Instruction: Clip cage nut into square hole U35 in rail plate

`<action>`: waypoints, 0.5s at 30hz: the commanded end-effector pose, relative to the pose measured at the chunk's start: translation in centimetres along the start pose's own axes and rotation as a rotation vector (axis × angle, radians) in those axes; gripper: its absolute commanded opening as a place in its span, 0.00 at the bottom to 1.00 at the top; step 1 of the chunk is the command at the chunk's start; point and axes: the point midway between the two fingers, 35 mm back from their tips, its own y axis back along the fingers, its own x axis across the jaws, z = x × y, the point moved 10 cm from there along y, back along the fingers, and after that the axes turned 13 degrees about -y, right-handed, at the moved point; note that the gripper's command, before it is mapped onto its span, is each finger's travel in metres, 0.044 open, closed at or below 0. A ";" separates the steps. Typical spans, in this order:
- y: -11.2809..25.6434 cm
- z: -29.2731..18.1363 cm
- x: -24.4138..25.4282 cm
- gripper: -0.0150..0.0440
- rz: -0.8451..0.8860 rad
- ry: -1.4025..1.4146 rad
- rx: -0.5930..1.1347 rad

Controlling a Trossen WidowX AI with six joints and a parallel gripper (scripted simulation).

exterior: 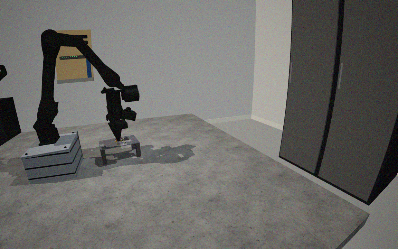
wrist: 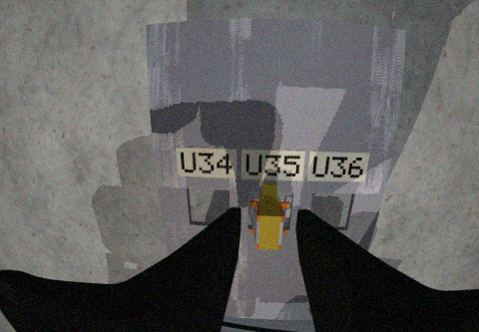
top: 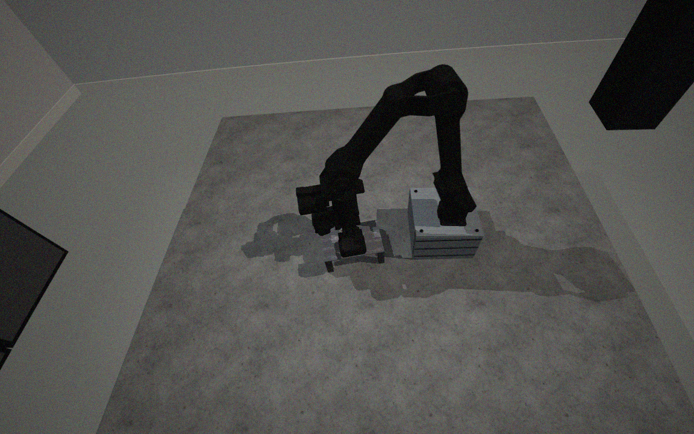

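We count 1 cage nut (exterior: 120, 141) (wrist: 269, 228), 1 rail plate (top: 373, 242) (exterior: 107, 143) (wrist: 210, 73), 3 labels and 3 square holes. The nut sits at the middle hole, U35. In the wrist view its long axis runs near to far, its narrower yellow end pointing far, towards the U35 label (wrist: 273, 165). Our gripper (top: 352, 242) (exterior: 119, 139) (wrist: 269, 218) is spread, its 2 fingers left and right of the nut, a gap beside each.
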 end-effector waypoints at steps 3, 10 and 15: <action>0.0 0.0 0.0 0.70 0.000 0.000 0.000; 0.0 0.0 0.0 1.00 0.000 0.000 0.000; 1.5 0.2 0.2 1.00 0.006 -0.007 -0.012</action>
